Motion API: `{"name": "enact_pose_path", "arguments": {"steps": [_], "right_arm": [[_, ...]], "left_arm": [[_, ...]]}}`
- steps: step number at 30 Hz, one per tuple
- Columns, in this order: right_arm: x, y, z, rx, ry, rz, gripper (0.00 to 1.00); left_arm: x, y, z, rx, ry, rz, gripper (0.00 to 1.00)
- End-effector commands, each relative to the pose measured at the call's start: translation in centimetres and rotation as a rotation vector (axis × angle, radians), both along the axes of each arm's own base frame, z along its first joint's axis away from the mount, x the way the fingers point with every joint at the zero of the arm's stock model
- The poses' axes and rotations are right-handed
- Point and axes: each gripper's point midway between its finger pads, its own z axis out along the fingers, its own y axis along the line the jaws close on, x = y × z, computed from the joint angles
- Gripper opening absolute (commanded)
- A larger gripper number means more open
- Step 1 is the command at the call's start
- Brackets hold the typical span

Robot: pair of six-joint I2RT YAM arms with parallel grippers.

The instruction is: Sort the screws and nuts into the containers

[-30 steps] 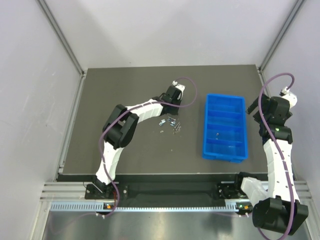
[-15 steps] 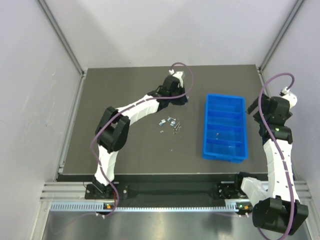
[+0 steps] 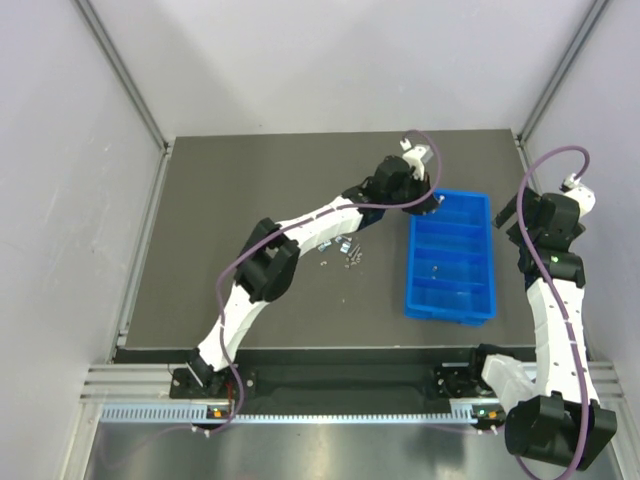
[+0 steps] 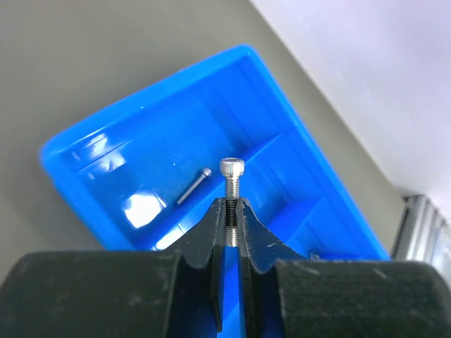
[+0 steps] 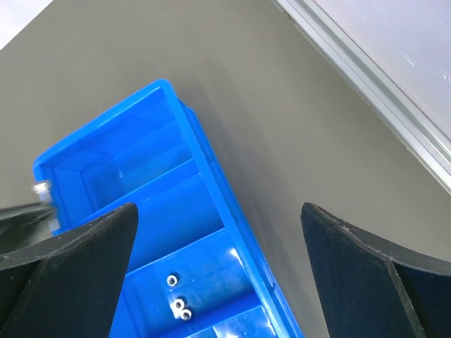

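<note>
Silvery loose screws and nuts (image 3: 345,248) lie scattered on my dark bench (image 3: 230,220), just left of the blue tray (image 3: 409,290). My left pincer (image 4: 230,208) is over the tray's far end, clamped on one screw (image 4: 232,169) with its head poking out past the tips, and a second screw (image 4: 194,185) lies in the end compartment below. Further along, a few nuts (image 5: 178,304) share one compartment, and my right pincer (image 5: 218,211) hangs off the tray's right side, fingers wide apart.

I see a dark grey table (image 3: 240,190) boxed in by plain white walls (image 3: 60,200), aluminium posts (image 3: 120,70) at its far corners, slotted rail (image 3: 130,382) along its near edge.
</note>
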Motion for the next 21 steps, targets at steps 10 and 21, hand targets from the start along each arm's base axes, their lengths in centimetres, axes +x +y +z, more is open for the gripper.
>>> {"name": "enact_pose_path", "arguments": {"steps": [10,21], "right_arm": [[-0.1,-0.4,1.5,-0.021,-0.056,-0.015,1.00],[0.3,0.9,1.9,0.007,-0.068,0.057,1.00]], "left_arm": [[3.3,-1.4,4.9,-0.038,-0.205,0.027,0.59],[2.2,15.2,7.2,0.243,-0.128,0.312,0.66]]}}
